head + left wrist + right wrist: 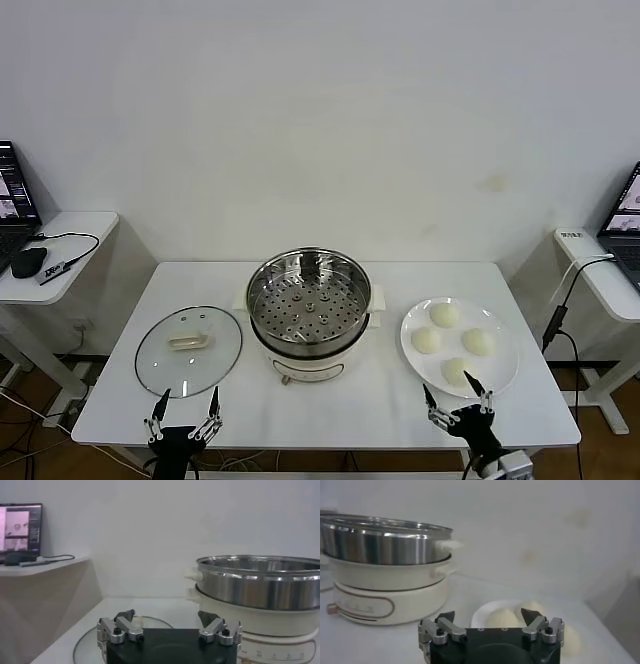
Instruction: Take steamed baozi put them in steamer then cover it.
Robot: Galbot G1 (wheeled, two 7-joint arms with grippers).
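Nearest you, the left end effector (pixel 186 409) and right end effector (pixel 458 398) gape wide, empty, at the bench (pixel 330 415) edge. Four baozi (pixel 444 315) sit on the plate (pixel 411 347); a hard pinch could dent one. Beyond, the steamer (pixel 308 292) stands uncovered, the glass lid (pixel 189 349) to its left.

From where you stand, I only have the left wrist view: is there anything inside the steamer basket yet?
Observer: No. In the head view the steamer shows only its bare perforated floor.
Operator: Where are the baozi?
Observer: Four baozi sit on a white plate on the steamer's right side, near the open right pincer.
Operator: And the lid under my camera, which way up?
Observer: The glass cover lies flat on the table with its beige handle facing up, just beyond your open left pincer.
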